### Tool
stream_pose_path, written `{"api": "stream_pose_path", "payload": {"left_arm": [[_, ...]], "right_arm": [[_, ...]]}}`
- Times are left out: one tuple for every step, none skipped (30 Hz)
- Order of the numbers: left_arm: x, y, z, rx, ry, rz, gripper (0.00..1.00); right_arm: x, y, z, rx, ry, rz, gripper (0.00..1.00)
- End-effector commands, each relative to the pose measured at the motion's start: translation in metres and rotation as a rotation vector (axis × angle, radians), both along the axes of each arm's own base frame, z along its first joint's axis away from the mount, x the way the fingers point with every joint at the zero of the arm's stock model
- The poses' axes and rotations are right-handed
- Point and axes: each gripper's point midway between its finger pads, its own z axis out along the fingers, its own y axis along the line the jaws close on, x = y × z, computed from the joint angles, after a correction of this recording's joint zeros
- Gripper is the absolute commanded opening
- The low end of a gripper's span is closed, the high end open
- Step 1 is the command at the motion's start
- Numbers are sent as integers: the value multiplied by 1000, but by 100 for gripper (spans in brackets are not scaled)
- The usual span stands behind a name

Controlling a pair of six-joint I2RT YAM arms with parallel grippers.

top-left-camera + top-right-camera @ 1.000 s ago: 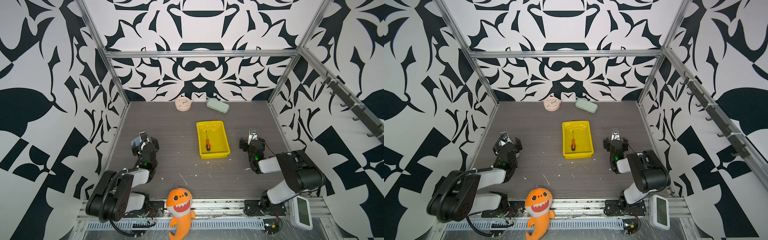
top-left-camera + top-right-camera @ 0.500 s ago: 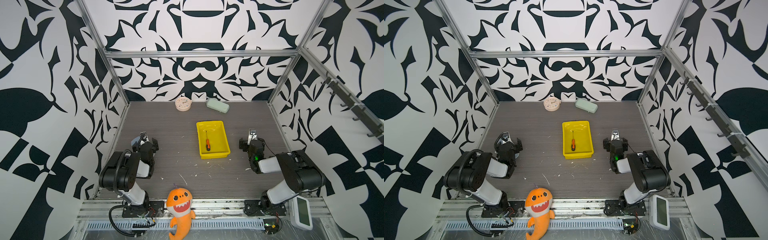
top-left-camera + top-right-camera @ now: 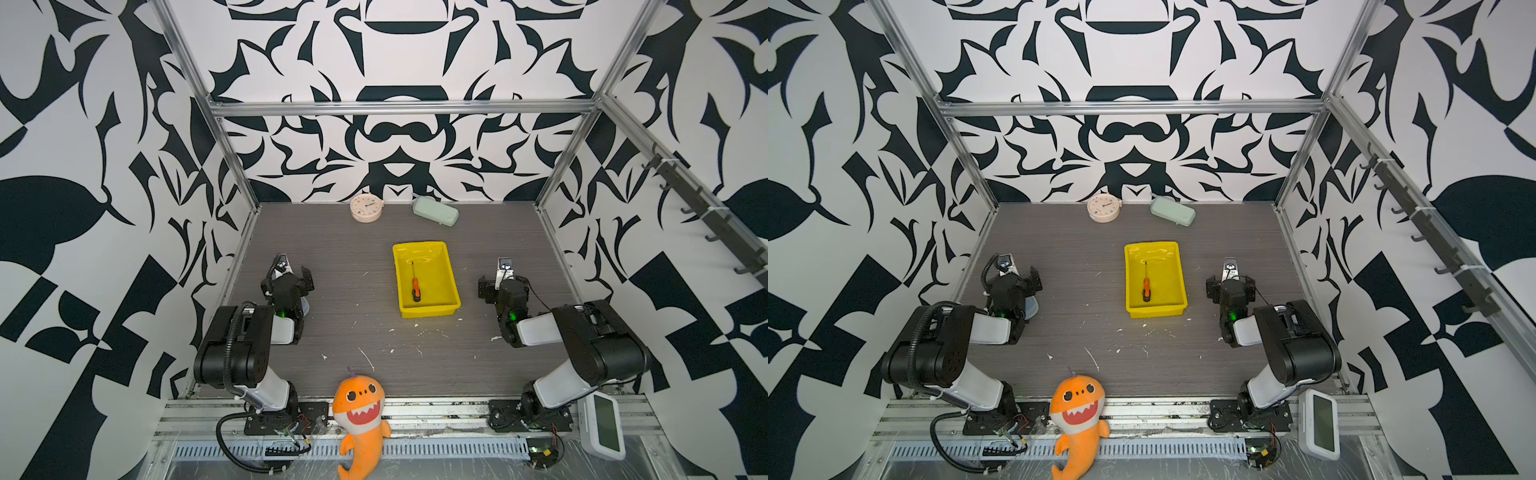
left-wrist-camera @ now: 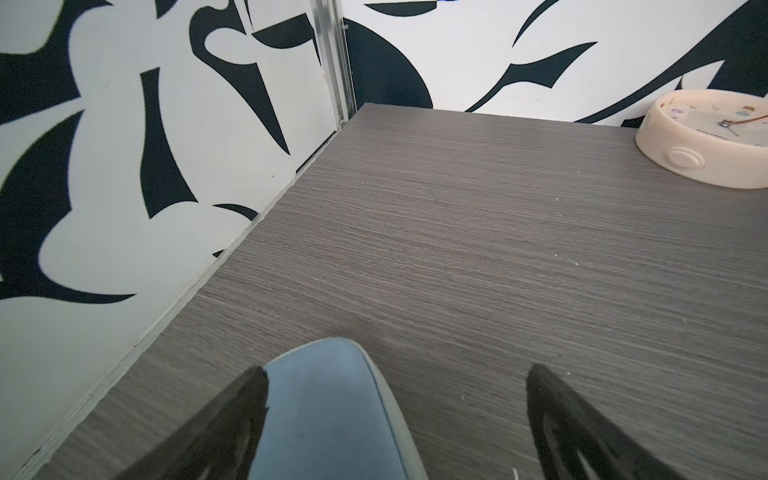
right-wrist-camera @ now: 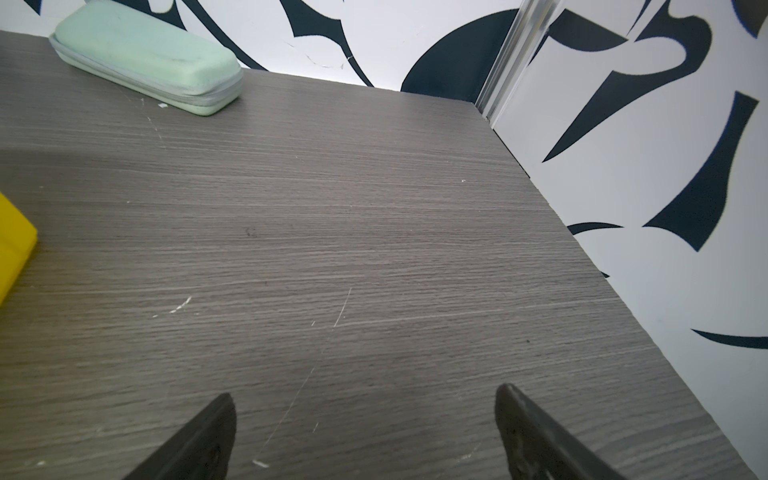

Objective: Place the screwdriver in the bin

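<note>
Where the grey table (image 3: 353, 257) was widest, between the two arms, the bin (image 3: 454, 286) stood square to the walls. The screwdriver (image 3: 415, 287) lay flat inside it. The tool ran lengthwise, closer to the bin's left wall than to its right. Its thin shaft pointed toward the far rim and its black butt lay near the near wall. In both top views the rest of the bin's floor (image 3: 1165, 274) was bare.

The left gripper (image 3: 293, 272) sat low near the table's left edge, well apart from the bin. Its jaws were spread wide in the left wrist view (image 4: 397, 372). A blue-grey rounded thing (image 4: 332, 415) lay against the inner side of one finger (image 4: 232, 419). It did not reach the other finger, and what it was could not be told. Ahead of it the table ran bare to the back corner, with only the cream clock (image 4: 706, 137) at the far wall.

The right gripper (image 3: 500, 289) stood on the bin's other side, apart from it, jaws likewise parted and holding nothing (image 5: 365, 395). In the right wrist view one yellow corner of the bin (image 5: 14, 245) showed at the frame's edge. Scratched bare board ran on to the pale green case (image 5: 149, 58) by the back wall. White scraps (image 3: 419, 332) dotted the table beyond the bin's near rim, and an orange plush shark (image 3: 360, 415) leaned at the front rail.
</note>
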Motion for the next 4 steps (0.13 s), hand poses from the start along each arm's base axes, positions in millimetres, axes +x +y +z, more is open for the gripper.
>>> {"api": "stream_pose_path", "payload": {"left_arm": [[2,-2,4,-17,-14,-6,100],[2,-2,4,-17,-14,-6,100],[2,-2,4,-16,-15,-6,99],[2,-2,4,-17,-13,-7,100]], "right_arm": [[10,-4,14,45,-42,-12,100],[10,-4,15,43,-46,-12,100],[10,-5,15,40,-48,-15,100],[10,-5,15,39,-50,-12,100]]}}
